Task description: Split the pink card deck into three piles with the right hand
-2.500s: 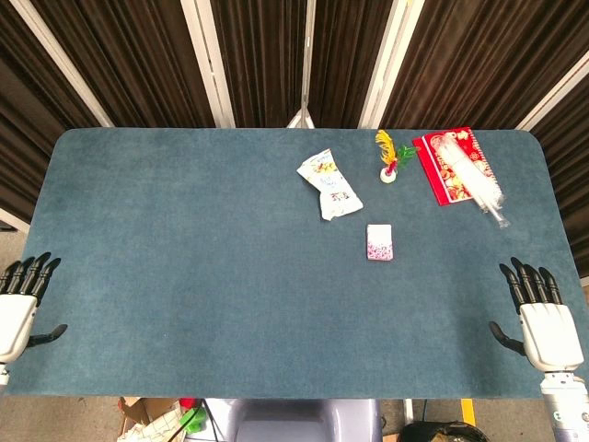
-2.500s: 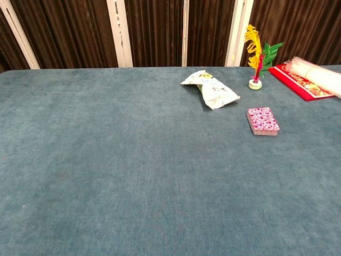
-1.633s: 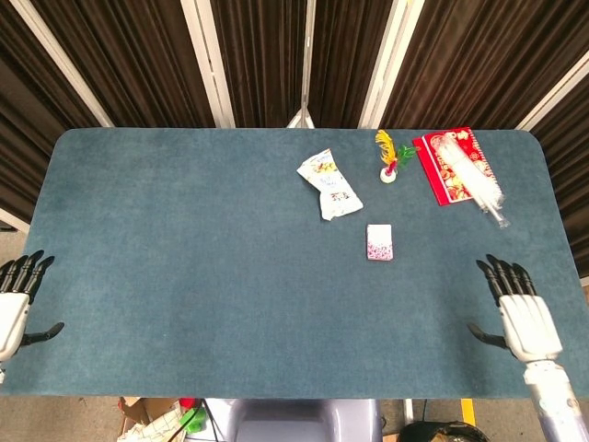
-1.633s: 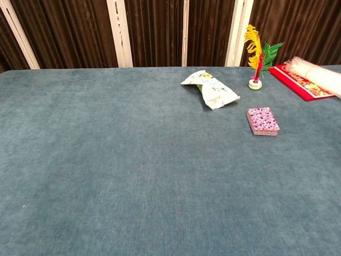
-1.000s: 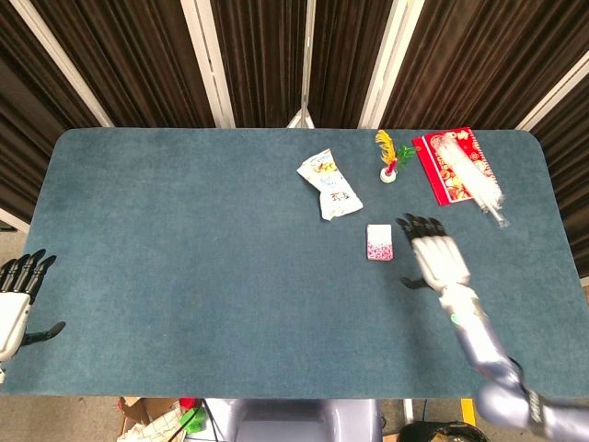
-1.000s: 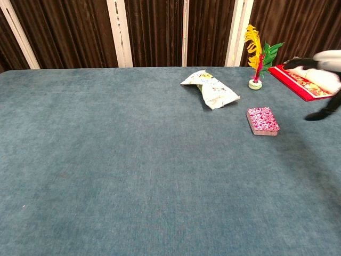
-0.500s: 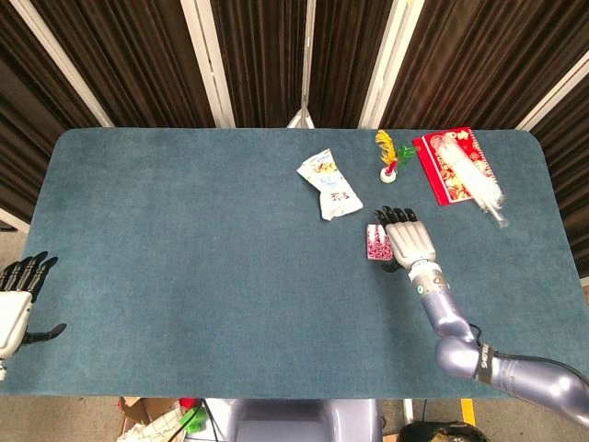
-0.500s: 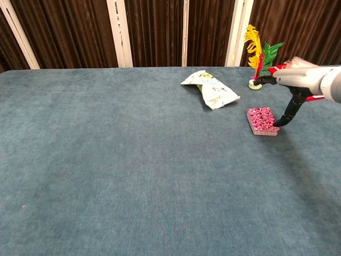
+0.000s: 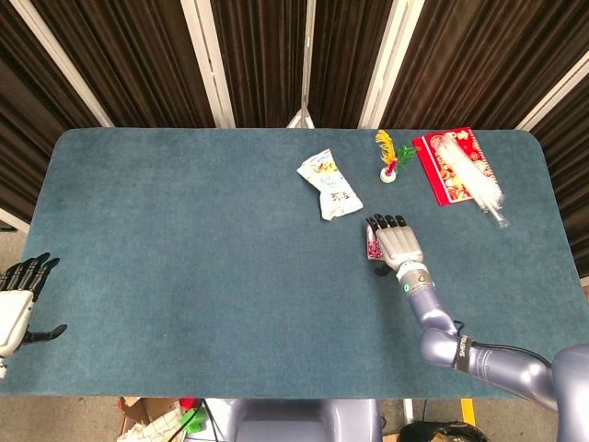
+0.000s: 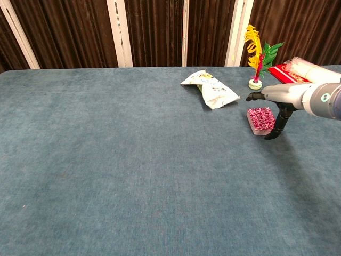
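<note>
The pink patterned card deck lies flat on the blue table, right of the middle; the chest view shows it as one stack. My right hand hovers flat over the deck's right part, fingers stretched towards the back of the table and covering most of it from above. In the chest view the right hand sits just above the deck with its thumb hanging down past the deck's right side; it holds nothing. My left hand rests open, fingers spread, off the table's left edge.
A white snack packet lies just behind and left of the deck. A yellow, red and green feather shuttlecock stands behind it. A red booklet under a clear plastic roll lies at the back right.
My right hand swung in from the table's right front edge to the deck, and in the last half second slid further left over it. The left hand has barely moved.
</note>
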### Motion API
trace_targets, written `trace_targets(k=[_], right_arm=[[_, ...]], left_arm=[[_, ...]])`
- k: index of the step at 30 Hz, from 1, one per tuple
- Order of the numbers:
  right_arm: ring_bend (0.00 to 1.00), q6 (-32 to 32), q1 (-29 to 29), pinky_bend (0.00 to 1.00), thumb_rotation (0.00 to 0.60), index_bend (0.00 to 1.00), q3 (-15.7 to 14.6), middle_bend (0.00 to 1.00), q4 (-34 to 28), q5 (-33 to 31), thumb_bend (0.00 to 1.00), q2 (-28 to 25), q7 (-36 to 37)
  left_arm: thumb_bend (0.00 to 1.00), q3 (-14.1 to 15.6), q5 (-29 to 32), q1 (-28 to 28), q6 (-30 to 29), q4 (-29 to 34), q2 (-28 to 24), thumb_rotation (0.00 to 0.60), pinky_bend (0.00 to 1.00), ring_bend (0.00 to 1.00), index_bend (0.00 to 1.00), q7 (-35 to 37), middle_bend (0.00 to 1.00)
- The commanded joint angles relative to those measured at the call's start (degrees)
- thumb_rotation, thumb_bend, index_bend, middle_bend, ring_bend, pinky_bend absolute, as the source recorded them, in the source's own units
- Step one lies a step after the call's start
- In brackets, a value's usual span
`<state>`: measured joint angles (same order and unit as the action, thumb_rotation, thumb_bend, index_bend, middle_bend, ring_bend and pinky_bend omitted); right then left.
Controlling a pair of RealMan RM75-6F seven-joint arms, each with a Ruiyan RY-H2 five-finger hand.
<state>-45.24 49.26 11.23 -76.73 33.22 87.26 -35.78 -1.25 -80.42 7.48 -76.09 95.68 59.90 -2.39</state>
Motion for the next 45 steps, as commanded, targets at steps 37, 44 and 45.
trace_targets(k=[37,44,45], right_arm=[[0.19,-0.8,1.1,0.00,0.600,0.56,-0.6,0.42,7.5,0.8,0.31,3.9,5.6],[0.19,-3.4,-0.5,0.00,0.600,0.56,-0.5,0.43,2.5,3.7,0.31,0.2,7.1],[0.19,-3.8,-0.8,0.00,0.600,0.56,-0.5,0.43,1.6,4.1,0.31,-0.5,7.3]], left_arm=[[0.02,0.4,0.6,0.3,0.9,0.5,-0.4,0.600,0.00,0.00,0.00,0.4,0.00],[0.02,0.3,0.4,0.2,0.5,0.4,-0.3,0.600,0.00,0.00,0.00,0.5,0.00],[0.02,0.3,0.4,0.2,0.4,0.3,-0.3,0.600,0.00,0.00,0.00,0.5,0.00]])
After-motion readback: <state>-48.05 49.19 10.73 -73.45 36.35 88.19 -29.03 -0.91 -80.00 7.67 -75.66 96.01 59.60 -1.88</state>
